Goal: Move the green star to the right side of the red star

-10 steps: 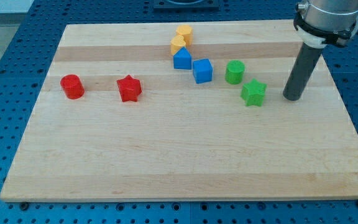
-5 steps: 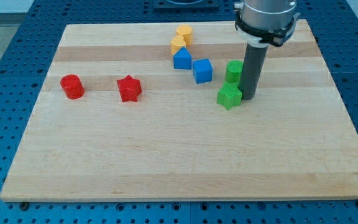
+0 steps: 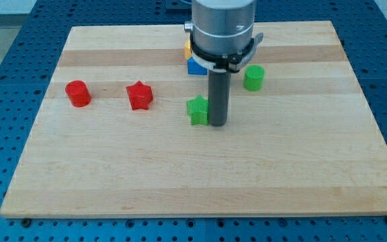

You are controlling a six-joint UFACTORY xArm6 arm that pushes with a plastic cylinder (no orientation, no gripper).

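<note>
on wood board (image 3: 180, 168), my tip (image 3: 218, 124) touches green star (image 3: 197, 110); no pincer shows.

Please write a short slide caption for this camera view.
My tip touches the green star, right of the red star.

Wooden board (image 3: 180, 175) on blue pegboard: red cylinder (image 3: 78, 93), red star (image 3: 140, 95), green star (image 3: 197, 110), green cylinder (image 3: 253, 78); blue block (image 3: 195, 66) & yellow block (image 3: 187, 48) partly hidden.
</note>
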